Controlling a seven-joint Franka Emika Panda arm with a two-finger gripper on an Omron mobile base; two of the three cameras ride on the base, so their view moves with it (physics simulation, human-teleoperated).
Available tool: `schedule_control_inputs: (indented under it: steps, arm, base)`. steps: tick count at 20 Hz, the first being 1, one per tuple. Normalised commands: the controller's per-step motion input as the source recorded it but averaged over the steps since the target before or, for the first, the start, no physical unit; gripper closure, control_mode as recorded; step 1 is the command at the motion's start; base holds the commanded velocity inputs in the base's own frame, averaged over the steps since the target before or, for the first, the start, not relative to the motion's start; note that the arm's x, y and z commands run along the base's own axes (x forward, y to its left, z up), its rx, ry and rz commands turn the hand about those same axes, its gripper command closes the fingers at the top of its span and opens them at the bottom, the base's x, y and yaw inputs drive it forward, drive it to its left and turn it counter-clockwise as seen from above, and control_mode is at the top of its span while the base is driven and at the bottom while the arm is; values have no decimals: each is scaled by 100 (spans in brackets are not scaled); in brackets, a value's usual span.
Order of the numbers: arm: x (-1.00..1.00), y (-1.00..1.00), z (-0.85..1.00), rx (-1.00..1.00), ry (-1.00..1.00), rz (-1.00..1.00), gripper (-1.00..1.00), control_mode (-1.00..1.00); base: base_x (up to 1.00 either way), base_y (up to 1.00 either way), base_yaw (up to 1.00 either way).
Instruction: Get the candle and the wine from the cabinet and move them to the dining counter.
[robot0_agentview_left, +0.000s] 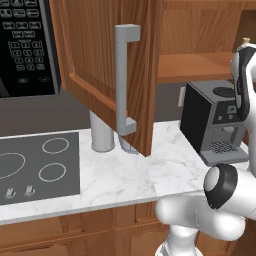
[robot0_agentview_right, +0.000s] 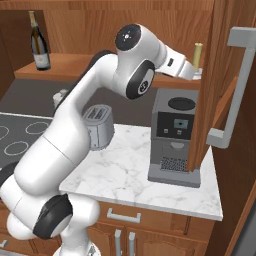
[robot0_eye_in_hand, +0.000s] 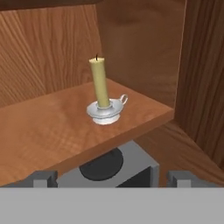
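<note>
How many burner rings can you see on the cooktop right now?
3 in the left base view on the grey cooktop: one far right ring, one near right ring, one larger left ring cut off by the frame. More may lie beyond the edge.

Left base view: set behind the arm, looking forward and down over the marble worktop (robot0_agentview_left: 135, 175); cooktop (robot0_agentview_left: 37, 165) at nine o'clock, coffee machine (robot0_agentview_left: 212, 122) at three. Right base view: same worktop from the other side, coffee machine (robot0_agentview_right: 175, 137) at centre, open cabinet (robot0_agentview_right: 85, 65) shelf at twelve. Hand view: close to that shelf, facing the candle (robot0_eye_in_hand: 101, 87) just ahead; coffee machine top (robot0_eye_in_hand: 109, 168) at six.
</note>
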Motion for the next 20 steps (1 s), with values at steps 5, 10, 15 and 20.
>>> schedule_control_inputs:
  steps: [5,10,15,20]
  arm:
    - [17,-12,-10,-7,-6,0,-100,-100]
    - [21,-1,-20,-8,-7,0,-100,-100]
    - [30,0,-7,-1,-2,0,-100,-100]
    - [36,-1,0,0,1,0,-100,-100]
  base:
    - [0,0,0]
    - [0,0,0]
    - [0,0,0]
    - [0,0,0]
